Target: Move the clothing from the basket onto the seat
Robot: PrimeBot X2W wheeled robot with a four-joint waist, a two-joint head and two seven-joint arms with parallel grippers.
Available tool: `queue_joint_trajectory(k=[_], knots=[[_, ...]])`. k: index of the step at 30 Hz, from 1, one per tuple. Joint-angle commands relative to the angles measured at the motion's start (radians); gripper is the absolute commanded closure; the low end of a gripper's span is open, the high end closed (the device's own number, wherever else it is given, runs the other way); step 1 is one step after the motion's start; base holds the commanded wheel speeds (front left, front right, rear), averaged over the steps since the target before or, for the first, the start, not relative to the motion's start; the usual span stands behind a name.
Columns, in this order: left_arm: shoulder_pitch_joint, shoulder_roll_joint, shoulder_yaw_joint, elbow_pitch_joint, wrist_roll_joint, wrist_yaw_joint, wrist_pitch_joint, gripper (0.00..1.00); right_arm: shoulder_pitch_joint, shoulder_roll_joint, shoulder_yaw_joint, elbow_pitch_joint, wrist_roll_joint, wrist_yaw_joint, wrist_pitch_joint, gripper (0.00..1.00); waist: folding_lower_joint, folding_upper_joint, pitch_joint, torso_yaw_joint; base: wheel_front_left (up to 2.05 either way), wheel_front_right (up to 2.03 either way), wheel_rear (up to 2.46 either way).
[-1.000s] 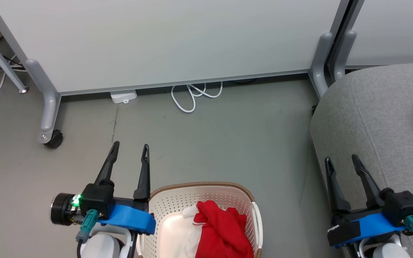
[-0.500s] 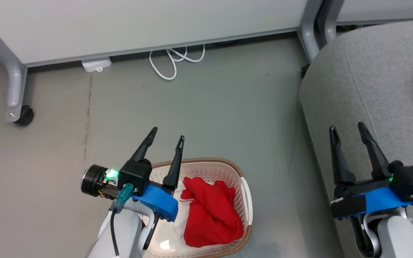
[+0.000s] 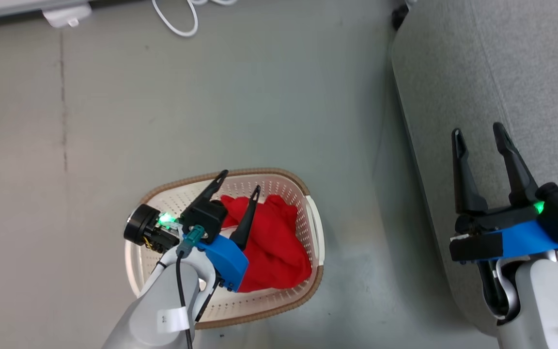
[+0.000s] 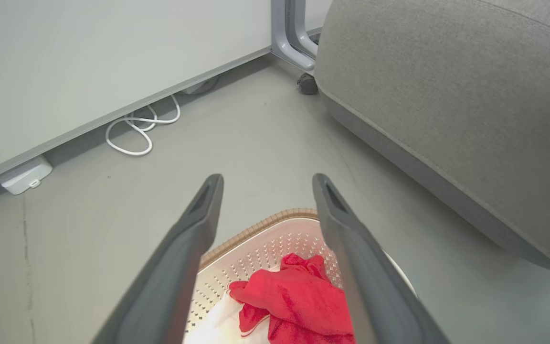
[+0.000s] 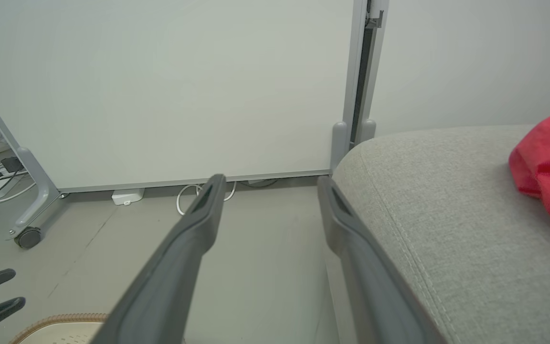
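Left gripper [image 3: 241, 180]: 2 long dark fingers spread wide apart, gripping nothing. Poised over the laundry basket [image 3: 311, 286], pointing toward its far rim, the inner finger crossing above the red garment [image 3: 279, 240] in the head view. In the left wrist view, the crumpled garment lower down between the fingers; contact with the cloth not discernible. Garment heaped in the half of the basket nearer the couch, pale perforated plastic showing on the other side. Basket standing on the grey floor [image 3: 211, 97], near the couch cushion [image 3: 453, 72] but not touching it.

Right gripper [image 3: 477, 129]: likewise 2 fingers held wide apart, empty, hovering above the near edge of the cushion, well apart from the basket. In the right wrist view, 1 finger over the floor, the other along the cushion's rounded edge beside its seam. Farther along the cushion top, a second red garment [image 5: 547, 162] lying on the fabric, cut off by the frame edge.

Beyond: a coiled white cable [image 4: 136, 129] and a white power adapter [image 4: 19, 174] on the floor at the foot of a pale partition panel [image 5: 160, 95], 1 castor [image 5: 27, 237] under its leg.
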Motion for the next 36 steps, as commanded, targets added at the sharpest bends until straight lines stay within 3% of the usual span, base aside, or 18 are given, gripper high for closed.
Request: queue_joint_trajectory(k=[1, 22, 36], knots=[[-0.025, 0.011, -0.016, 0.022, -0.008, -0.006, -0.003, 0.0, -0.022, -0.005, 0.002, -0.006, 0.003, 0.0, -0.004, 0.0, -0.0002, 0.0, 0.044, -0.019, 0.0, 0.0, 0.0], [-0.245, 0.024, -0.25, 0.424, -0.177, -0.005, -0.003, 0.0, -0.141, -0.024, 0.006, -0.061, -0.003, 0.0, -0.004, 0.0, -0.0002, 0.0, 0.295, -0.048, 0.0, 0.0, 0.0], [-0.348, 0.022, -0.372, 0.509, -0.315, -0.005, 0.072, 0.0, -0.196, -0.057, 0.01, -0.104, -0.013, 0.0, -0.004, 0.0, -0.0002, 0.0, 0.436, -0.033, 0.0, 0.0, 0.0]])
